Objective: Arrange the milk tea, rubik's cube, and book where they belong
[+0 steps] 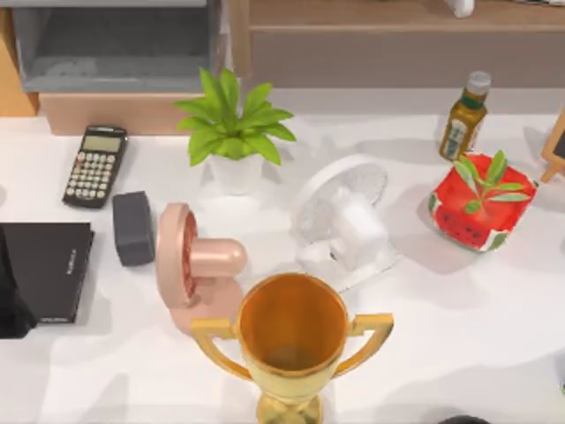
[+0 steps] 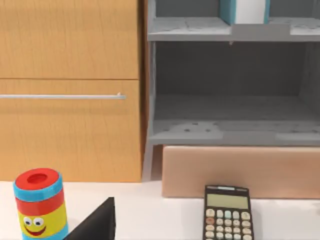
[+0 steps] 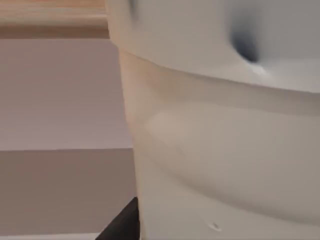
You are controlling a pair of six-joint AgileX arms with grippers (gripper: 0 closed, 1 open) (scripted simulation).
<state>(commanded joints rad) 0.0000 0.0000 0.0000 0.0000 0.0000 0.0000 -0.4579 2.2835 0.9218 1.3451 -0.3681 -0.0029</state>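
— One book (image 2: 226,10), teal, upright on the upper level of the grey shelf (image 2: 200,29); calculator (image 2: 226,215) on the table before it
— And milk tea (image 3: 225,150)?
— Pale cup, white lid, close against the right wrist camera
— Left gripper, right gripper: open or closed?
— Cannot tell for either

Bright, even, soft light throughout. Faint grey shadows on the white table (image 1: 459,327), spreading left and near of the shiny gold trophy cup (image 1: 292,340) and beside the white desk fan (image 1: 346,223). Mild sheen inside the cup. Blurred, out of focus up close: the pale cream cup wall (image 3: 225,150) at the right wrist.
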